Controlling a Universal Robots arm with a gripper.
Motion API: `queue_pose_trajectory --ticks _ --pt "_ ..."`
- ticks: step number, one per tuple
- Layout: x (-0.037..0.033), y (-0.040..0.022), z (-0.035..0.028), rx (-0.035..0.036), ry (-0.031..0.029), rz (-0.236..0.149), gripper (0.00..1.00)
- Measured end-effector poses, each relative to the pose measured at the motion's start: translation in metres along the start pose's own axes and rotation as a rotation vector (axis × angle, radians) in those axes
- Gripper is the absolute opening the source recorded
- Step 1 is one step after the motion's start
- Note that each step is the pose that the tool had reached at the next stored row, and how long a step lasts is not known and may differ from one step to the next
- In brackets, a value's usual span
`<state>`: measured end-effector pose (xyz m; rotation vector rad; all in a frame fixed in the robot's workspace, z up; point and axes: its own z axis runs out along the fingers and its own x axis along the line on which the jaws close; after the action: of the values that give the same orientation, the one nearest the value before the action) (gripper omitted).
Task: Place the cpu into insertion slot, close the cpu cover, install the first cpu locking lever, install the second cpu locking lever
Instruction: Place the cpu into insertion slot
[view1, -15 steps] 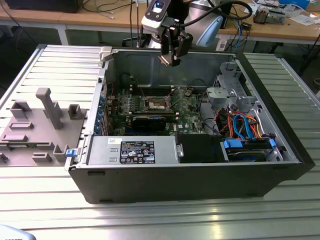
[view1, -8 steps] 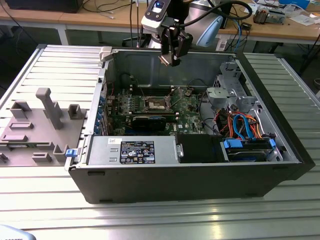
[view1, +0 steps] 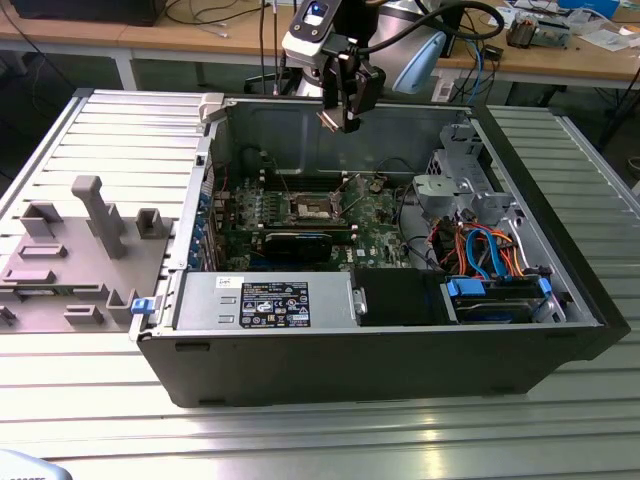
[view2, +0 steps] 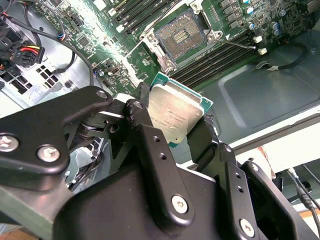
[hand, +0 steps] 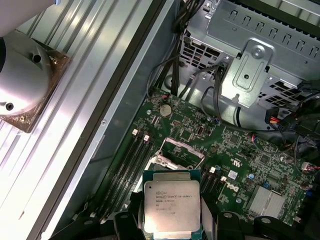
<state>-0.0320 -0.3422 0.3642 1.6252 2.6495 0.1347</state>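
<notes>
One cpu (hand: 172, 202) pinched in the gripper (hand: 172, 222), insertion slot (hand: 180, 155) partly hidden behind it.

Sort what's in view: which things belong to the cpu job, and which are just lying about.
Job: cpu, held in the gripper; slot.
Lying about: coin battery; drive cage; power supply; grey fixture.

The scene holds one cpu (hand: 171, 206), one insertion slot (view2: 180, 36), one green motherboard (hand: 235, 165), one coin battery (hand: 165, 108) (round, silver), one open computer case (view1: 380, 360) and one gripper (view1: 340, 122).
</notes>
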Motion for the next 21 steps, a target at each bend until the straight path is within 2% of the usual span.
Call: queue_pose_trajectory --ticks 14,21 --pt "0.0 0.0 0.0 -0.0002 -0.0012 0.013 0.55" --pt "0.0 0.0 0.0 0.0025 -0.0076 0.019 0.55"
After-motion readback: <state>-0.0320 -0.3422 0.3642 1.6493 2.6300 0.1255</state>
